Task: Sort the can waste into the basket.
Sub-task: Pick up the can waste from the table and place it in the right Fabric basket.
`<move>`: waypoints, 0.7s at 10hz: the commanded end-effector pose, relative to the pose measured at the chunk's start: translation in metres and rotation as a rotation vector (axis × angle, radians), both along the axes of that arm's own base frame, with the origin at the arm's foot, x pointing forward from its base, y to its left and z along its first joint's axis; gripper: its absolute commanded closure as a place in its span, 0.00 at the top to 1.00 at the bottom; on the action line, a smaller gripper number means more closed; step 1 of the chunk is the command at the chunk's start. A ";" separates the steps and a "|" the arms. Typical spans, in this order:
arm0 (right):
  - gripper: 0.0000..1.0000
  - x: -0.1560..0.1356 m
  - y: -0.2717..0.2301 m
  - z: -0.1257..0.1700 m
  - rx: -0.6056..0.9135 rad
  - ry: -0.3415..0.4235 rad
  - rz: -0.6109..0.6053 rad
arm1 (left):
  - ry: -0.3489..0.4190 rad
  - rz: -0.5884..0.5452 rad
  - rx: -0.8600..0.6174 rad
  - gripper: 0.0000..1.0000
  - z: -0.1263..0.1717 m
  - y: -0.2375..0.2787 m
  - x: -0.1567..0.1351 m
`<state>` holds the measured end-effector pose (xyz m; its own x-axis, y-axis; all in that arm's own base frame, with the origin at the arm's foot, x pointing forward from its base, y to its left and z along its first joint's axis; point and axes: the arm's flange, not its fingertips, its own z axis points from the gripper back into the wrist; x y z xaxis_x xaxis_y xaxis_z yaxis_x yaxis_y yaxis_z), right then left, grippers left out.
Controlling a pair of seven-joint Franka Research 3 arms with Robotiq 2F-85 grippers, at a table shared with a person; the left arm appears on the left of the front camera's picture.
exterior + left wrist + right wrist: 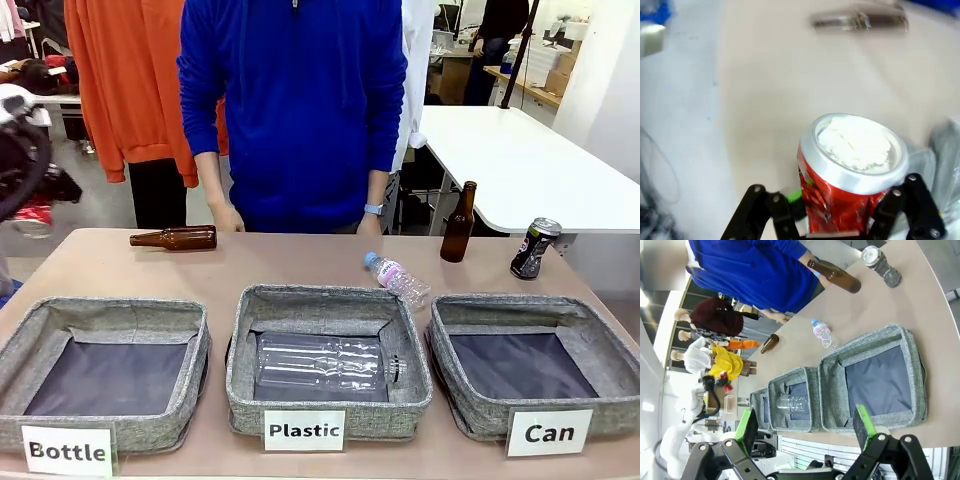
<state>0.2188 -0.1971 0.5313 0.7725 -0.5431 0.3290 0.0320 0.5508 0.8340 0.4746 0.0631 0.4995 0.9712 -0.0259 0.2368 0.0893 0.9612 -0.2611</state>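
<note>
Front view, left to right: I see the Bottle basket (pixel 150 430) at the table's (pixel 90 268) near left corner, a brown bottle (pixel 175 238) lying by the far edge, the Plastic basket (pixel 365 420) at the near edge holding a clear bottle (pixel 320 365), a small bottle (pixel 398 279) behind it, an upright bottle (pixel 459 222), then the Can basket (pixel 478 415) at the near right corner and a black can (pixel 535 247) standing near the far right corner. A person (pixel 290 110) stands at the far edge. Left wrist view: my left claw (pixel 842 212) is clamped on the crushed red can (pixel 855 147) above the table. Right wrist view: my right claw (pixel 805 422) gapes wide.
</note>
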 end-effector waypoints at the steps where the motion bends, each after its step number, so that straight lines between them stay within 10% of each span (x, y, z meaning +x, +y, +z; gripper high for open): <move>1: 1.00 0.001 -0.001 0.001 0.005 -0.032 0.011 | -0.008 -0.262 0.037 0.00 -0.015 0.012 -0.079; 3: 1.00 0.001 -0.001 0.001 0.005 -0.032 0.011 | -0.010 -0.514 0.078 0.00 -0.031 0.005 -0.111; 7: 1.00 0.001 -0.001 0.001 0.005 -0.032 0.011 | 0.012 -0.403 0.037 0.00 -0.022 0.001 -0.109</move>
